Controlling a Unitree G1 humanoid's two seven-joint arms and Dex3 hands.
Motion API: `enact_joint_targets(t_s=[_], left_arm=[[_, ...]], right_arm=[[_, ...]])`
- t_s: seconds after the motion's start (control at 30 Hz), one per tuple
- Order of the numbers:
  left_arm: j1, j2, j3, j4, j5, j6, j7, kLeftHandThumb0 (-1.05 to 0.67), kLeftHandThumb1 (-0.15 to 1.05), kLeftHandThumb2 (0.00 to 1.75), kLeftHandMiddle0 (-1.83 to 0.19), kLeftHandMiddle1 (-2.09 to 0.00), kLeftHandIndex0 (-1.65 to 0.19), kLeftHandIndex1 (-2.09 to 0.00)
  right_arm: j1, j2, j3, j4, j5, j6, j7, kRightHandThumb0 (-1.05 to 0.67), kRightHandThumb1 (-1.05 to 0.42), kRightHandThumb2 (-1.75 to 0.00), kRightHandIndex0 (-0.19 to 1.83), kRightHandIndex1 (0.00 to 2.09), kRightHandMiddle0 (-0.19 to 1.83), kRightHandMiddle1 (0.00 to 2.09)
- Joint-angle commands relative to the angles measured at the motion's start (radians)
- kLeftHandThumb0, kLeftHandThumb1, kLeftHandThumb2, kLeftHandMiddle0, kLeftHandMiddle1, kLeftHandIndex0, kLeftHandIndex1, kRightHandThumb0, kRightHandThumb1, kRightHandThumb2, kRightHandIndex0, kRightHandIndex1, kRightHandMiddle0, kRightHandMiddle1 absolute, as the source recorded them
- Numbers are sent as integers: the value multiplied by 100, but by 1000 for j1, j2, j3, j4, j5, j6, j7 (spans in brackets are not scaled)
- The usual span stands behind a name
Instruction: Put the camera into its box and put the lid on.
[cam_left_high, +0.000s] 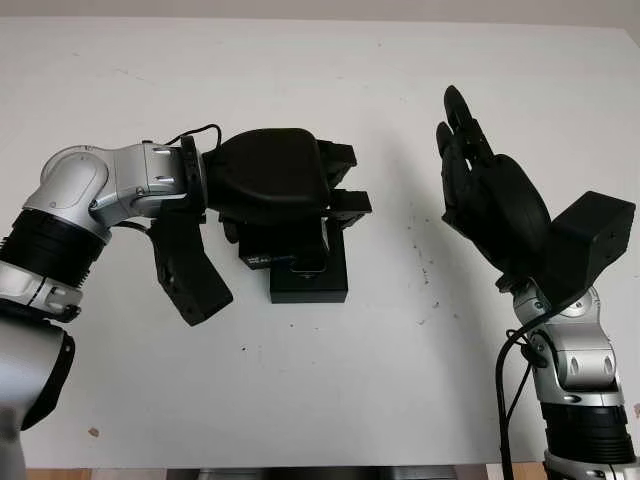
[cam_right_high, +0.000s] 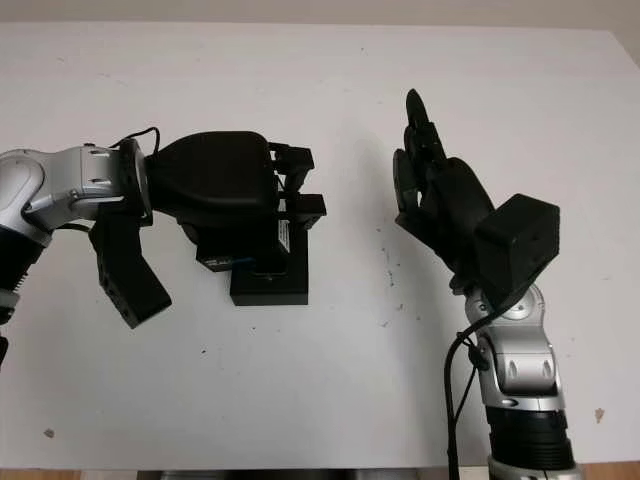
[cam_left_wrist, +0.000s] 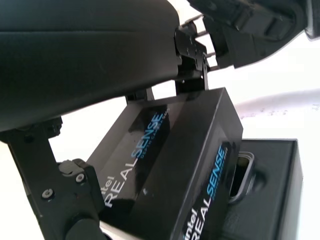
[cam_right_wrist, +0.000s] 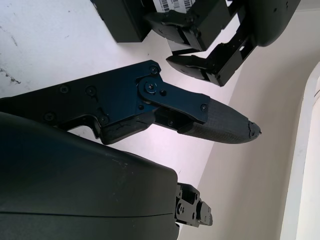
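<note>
Left hand (cam_left_high: 300, 195) is clamped on the lid (cam_left_wrist: 170, 165), holding it tilted just above the box (cam_left_high: 310, 280); fingers (cam_left_high: 345, 205) wrap the lid's far side. The box base sits on the white table (cam_left_high: 320, 400) directly under the hand, partly hidden by it. The camera (cam_left_wrist: 242, 172) appears already seated in the box: in the left wrist view a rounded metal end shows in the tray right beside the lid's lower edge.

Right hand (cam_left_high: 490, 195) is open, raised well off to the side of the left hand, holding nothing.

Step in hand, as I judge it: seating the lid. To do it well:
- level the lid first, it's canted relative to the base
- square its edges to the base outline before lowering
- come down straight; a tilted lid will likely catch a corner or shove the base
- right hand could brace the base if it slides

Readable text: lid reads "intel REALSENSE" on two faces, white and blue lettering. A white barcode sticker (cam_right_wrist: 175, 4) is visible; print unreadable.
</note>
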Motion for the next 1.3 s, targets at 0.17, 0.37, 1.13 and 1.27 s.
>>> enact_joint_targets(t_s=[0.17, 0.37, 1.13, 1.27], left_arm=[[2, -25, -4, -46, -221, 81, -251, -46, 105, 38, -113, -209, -57, -209], [29, -19, 2, -160, -339, 204, -438, -44, 105, 27, -100, -209, -42, -209], [13, -26, -13, -118, 11, 0, -129, -38, 105, 31, -98, -209, -44, -209], [-5, -23, -23, -97, 105, -40, -13, -38, 105, 33, -95, -209, -44, -209]], right_arm=[[19, -5, -6, -26, 5, 7, 3, -78, -105, -74, -19, 0, -19, 0], [23, -4, -2, -34, 0, 12, 3, -77, -105, -75, -19, 0, -19, 0], [43, 7, 4, -70, -17, 42, -31, -77, -105, -74, -19, 1, -19, 2], [41, 4, 3, -71, -11, 52, -26, -77, -105, -73, -19, 1, -19, 1]])
